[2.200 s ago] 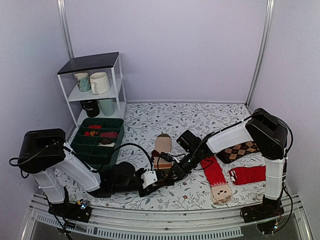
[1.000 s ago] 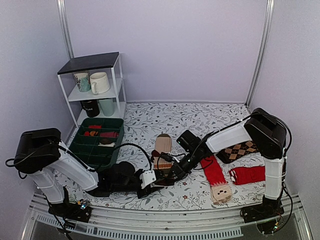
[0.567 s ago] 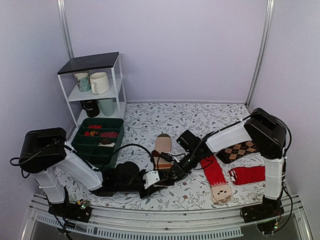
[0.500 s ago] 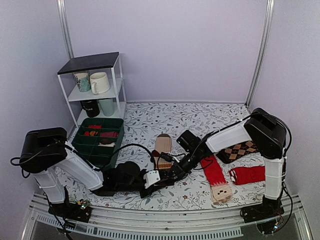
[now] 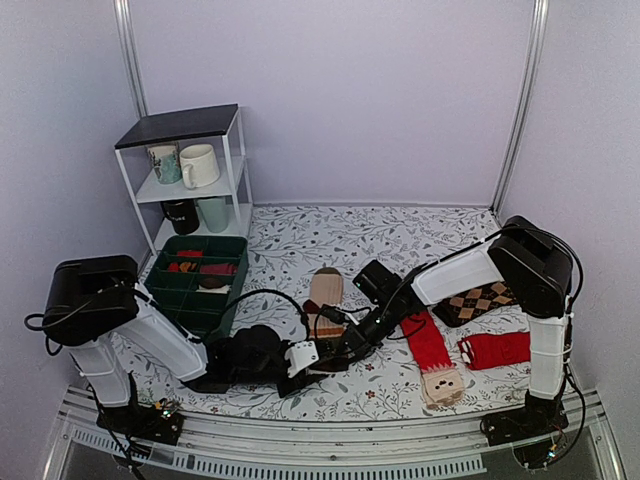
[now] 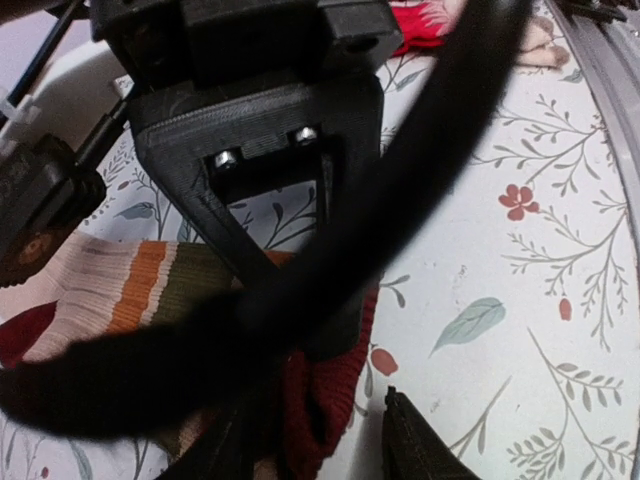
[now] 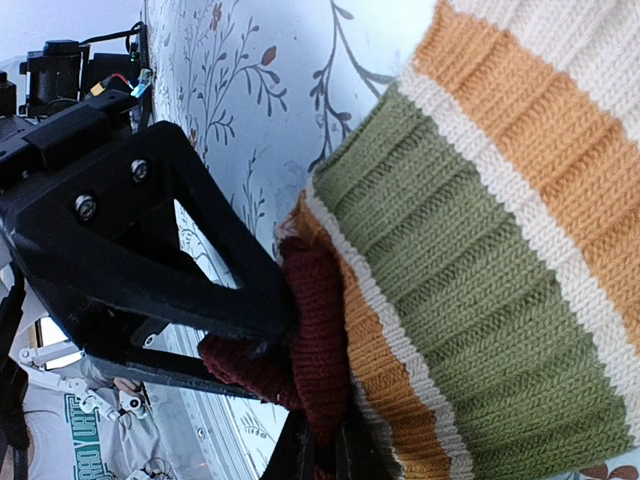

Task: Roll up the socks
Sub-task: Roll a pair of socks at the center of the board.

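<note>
Two grippers: both meet at the striped sock's near end, lower centre of the top view.
Striped sock: flat on the table, toe toward the back, dark red cuff nearest the arm bases.
Left gripper: jaws set apart; one finger lies on the cuff, the other tip rests on bare cloth beside it. Nothing clamped.
Right gripper: closed on the cuff edge, by the right wrist view.
Other socks: red pair and argyle sock lie right of centre, untouched.
Step in hand: judged as starting the first fold of the cuff.
Next move: close the left gripper on the cuff while the right gripper lets go; keep the layers aligned.
</note>
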You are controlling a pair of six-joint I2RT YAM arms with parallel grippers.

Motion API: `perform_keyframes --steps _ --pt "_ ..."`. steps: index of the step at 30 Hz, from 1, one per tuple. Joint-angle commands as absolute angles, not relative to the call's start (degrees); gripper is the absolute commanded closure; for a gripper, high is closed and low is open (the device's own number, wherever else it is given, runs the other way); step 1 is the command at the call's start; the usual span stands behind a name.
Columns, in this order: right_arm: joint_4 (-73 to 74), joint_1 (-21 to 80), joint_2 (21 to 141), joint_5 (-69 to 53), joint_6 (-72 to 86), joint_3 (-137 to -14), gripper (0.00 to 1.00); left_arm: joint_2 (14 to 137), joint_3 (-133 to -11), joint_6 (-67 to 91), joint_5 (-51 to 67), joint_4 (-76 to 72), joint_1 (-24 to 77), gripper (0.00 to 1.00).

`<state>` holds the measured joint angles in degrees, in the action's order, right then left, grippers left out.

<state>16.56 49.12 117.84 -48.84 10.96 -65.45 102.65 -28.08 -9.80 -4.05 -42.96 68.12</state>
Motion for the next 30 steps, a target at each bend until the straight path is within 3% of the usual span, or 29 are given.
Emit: perform_keyframes --steps 1,5,12,30 --pt "24.8 49.9 122.5 -43.4 11.1 -63.0 0.99 101.9 -26.8 -8.8 -5.6 -42.8 67.6 0.56" --pt "24.9 49.8 122.5 -43.4 11.1 -62.9 0.99 102.5 -27.3 -8.9 -5.0 -42.7 67.7 0.64" --pt "24.7 49.9 122.5 -43.3 11.2 -62.8 0.99 98.4 -25.9 -9.2 -3.3 -44.2 67.6 0.57" --pt "24.4 49.9 122.5 -43.7 11.6 -62.5 0.99 103.5 -29.6 -9.8 -2.8 -41.3 67.6 0.59"
